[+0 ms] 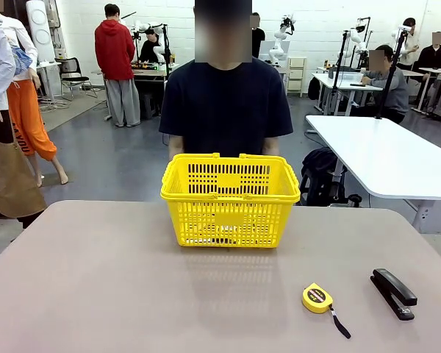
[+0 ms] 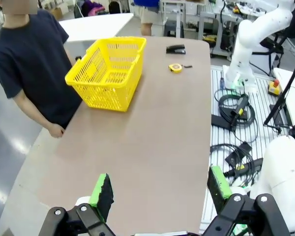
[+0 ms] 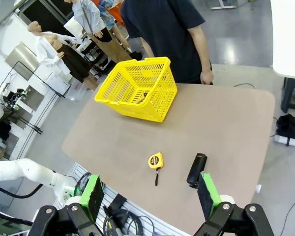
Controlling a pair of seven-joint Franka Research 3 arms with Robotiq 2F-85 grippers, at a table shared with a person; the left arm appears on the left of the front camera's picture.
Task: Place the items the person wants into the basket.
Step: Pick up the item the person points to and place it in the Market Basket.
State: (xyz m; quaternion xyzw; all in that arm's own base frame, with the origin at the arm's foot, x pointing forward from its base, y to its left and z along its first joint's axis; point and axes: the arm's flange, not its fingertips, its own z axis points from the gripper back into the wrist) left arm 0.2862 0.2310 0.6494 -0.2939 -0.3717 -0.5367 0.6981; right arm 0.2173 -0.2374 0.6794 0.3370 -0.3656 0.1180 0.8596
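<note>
The yellow basket (image 1: 230,220) stands at the table's far middle, right in front of the person (image 1: 226,103) in a dark T-shirt. The left wrist view has my left gripper (image 2: 161,187) open and empty, high above the near table, with the basket (image 2: 105,83) far ahead of it. My right gripper (image 3: 150,191) is open and empty too, above the table's near edge. A dark shape (image 3: 143,98) lies inside the basket (image 3: 147,107); it is too small to tell whether it is one of the items. The person's hand (image 3: 206,76) rests at the far table edge.
A round yellow tape measure (image 1: 317,298) and a black stapler (image 1: 393,292) lie on the near right of the table (image 1: 95,294). Both also sit beyond my right fingertips, the tape measure (image 3: 156,161) left of the stapler (image 3: 196,169). Cables lie on the floor beside the table (image 2: 236,113).
</note>
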